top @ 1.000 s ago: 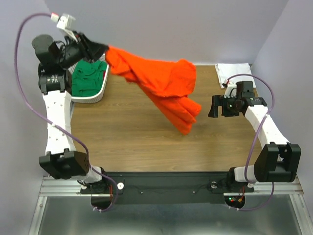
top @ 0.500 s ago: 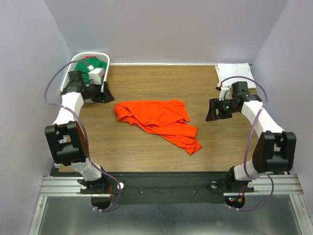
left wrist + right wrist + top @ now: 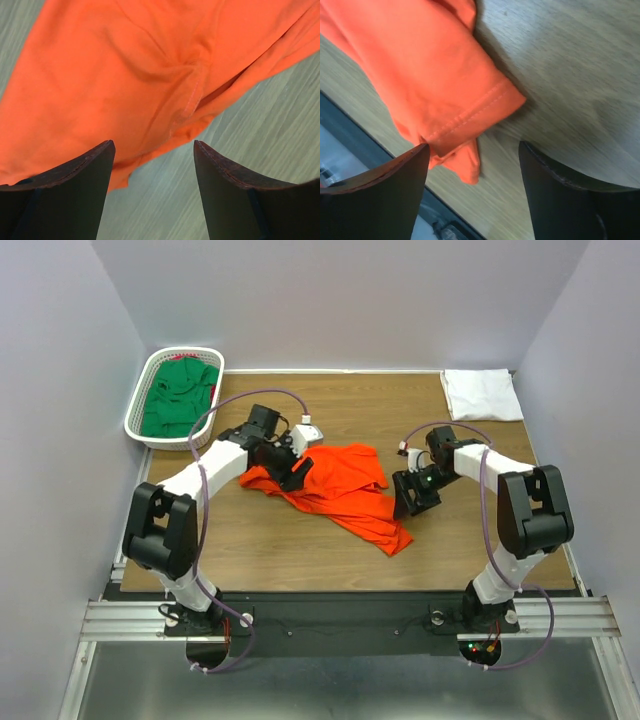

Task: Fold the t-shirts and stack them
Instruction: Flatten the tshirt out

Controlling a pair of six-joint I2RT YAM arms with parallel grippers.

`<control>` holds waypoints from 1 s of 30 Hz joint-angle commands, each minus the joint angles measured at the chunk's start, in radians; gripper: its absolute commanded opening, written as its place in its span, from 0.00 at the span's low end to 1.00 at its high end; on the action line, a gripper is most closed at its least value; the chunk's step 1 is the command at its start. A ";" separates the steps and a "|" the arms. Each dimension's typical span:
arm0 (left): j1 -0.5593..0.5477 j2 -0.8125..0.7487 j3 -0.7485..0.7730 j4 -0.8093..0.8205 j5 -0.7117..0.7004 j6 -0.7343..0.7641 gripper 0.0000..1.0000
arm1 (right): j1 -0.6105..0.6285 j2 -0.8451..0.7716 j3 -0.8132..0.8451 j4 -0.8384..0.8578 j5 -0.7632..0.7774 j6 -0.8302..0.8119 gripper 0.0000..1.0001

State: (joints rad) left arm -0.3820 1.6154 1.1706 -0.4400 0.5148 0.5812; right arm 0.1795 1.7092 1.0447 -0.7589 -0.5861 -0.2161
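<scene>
The orange-red t-shirt (image 3: 335, 485) lies crumpled in the middle of the wooden table (image 3: 260, 540). My left gripper (image 3: 297, 475) is open just over its left part; the wrist view shows its cloth edge (image 3: 150, 85) between and beyond the fingers (image 3: 75, 195). My right gripper (image 3: 410, 498) is open at the shirt's right side, above a hemmed sleeve (image 3: 445, 95). A folded white t-shirt (image 3: 481, 393) lies at the back right corner. A dark green t-shirt (image 3: 180, 400) fills the white mesh basket (image 3: 140, 430) at the back left.
The table's near edge and a black rail show in the right wrist view (image 3: 350, 125). Grey walls close in the sides and back. Bare wood lies in front of and behind the orange shirt.
The orange shirt, held up by the left gripper a second ago, now lies on the table. Both arms have moved in from the sides to the shirt's edges.
</scene>
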 commanded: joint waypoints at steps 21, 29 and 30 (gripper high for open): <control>0.060 0.090 0.179 0.035 0.069 -0.096 0.00 | -0.140 -0.026 0.110 0.007 0.311 -0.141 0.01; 0.281 0.303 0.339 0.067 0.133 -0.269 0.00 | -0.199 0.020 0.248 0.000 0.384 -0.255 0.01; 0.301 0.329 0.387 0.078 0.130 -0.288 0.00 | -0.196 0.026 0.277 -0.014 0.346 -0.243 0.04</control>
State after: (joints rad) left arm -0.1471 1.8496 1.4612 -0.3801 0.6060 0.4118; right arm -0.0132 1.7287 1.2400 -0.7589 -0.2356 -0.4099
